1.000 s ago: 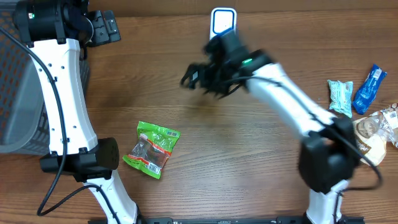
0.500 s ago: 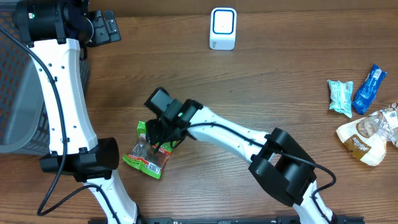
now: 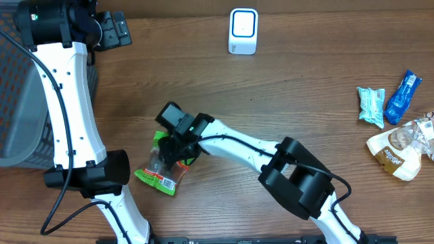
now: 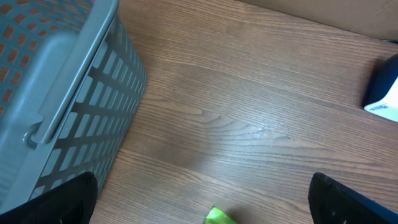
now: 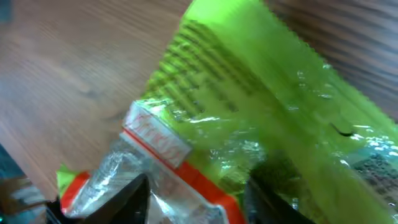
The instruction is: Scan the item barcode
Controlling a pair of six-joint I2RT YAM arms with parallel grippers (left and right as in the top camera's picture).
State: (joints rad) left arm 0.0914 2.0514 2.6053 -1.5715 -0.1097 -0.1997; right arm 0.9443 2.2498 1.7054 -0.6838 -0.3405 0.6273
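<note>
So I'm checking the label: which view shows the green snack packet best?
Right wrist: the green snack packet fills the frame. Overhead shows it partly covered by the right gripper; left wrist catches only a green corner.

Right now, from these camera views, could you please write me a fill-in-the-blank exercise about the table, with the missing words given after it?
1. The right gripper is down at the ___ snack packet.
2. The grey basket stands on the robot's ___ side.
3. The left gripper is ___ and holds nothing.
4. The barcode scanner at the far edge has a ___ body.

Missing words: green; left; open; white.
</note>
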